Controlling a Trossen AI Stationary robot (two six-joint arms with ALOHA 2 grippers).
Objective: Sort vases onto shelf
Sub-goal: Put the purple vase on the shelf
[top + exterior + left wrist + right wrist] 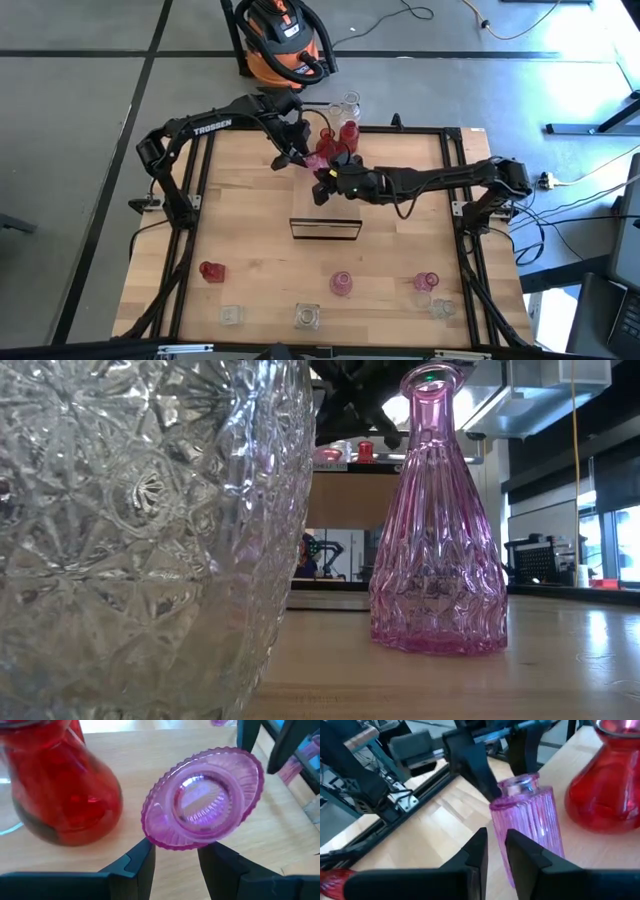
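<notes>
High view: left tool and right tool converge on pink vase, far side of worktop.

Left wrist: fingers pinch the neck end of the vase; red vase just beside.

Right wrist: right tool nearly closed, beside the ribbed body, holding nothing.

Likely light, rigid, slippery, breakable; long axis tipped.

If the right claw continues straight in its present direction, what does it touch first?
Most likely the pink vase directly ahead of the right claw, which the left claw holds tilted. Depth is unclear; the red vase stands to one side.
</notes>
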